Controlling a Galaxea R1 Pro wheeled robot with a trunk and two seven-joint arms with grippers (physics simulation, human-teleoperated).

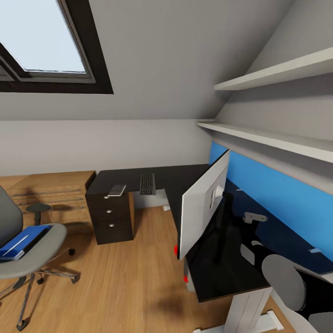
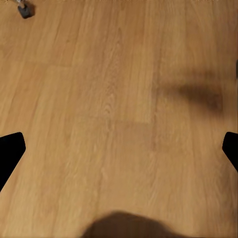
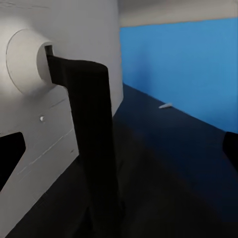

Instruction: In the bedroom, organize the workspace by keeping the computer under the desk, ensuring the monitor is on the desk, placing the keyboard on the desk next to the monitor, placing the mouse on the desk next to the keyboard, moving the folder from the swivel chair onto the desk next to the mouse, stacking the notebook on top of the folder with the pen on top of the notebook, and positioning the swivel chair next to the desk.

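R gripper [image 3: 119,148] open, jaws wide either side of monitor [image 1: 203,203] stand, pale back close. Monitor upright on desk [image 1: 217,273], nr front edge. Risk: nudge tips it off. L gripper [image 2: 119,148] open over floor [image 2: 99,99].

Colours: desk [image 1: 185,178] top glossy black, drawers black with silver knobs, leg white. Monitor [image 1: 203,203] back pale grey, its stand [image 3: 91,148] black, just ahead of the right pincer [image 3: 119,148], whose fingertips are black. Wall panel [image 1: 286,194] beyond it bright blue. Keyboard [image 1: 147,184] black. Folder [image 1: 23,240] bright blue on the grey swivel chair [image 1: 27,249]. Floor [image 2: 119,99] under the left pincer [image 2: 119,148] warm wood grain.
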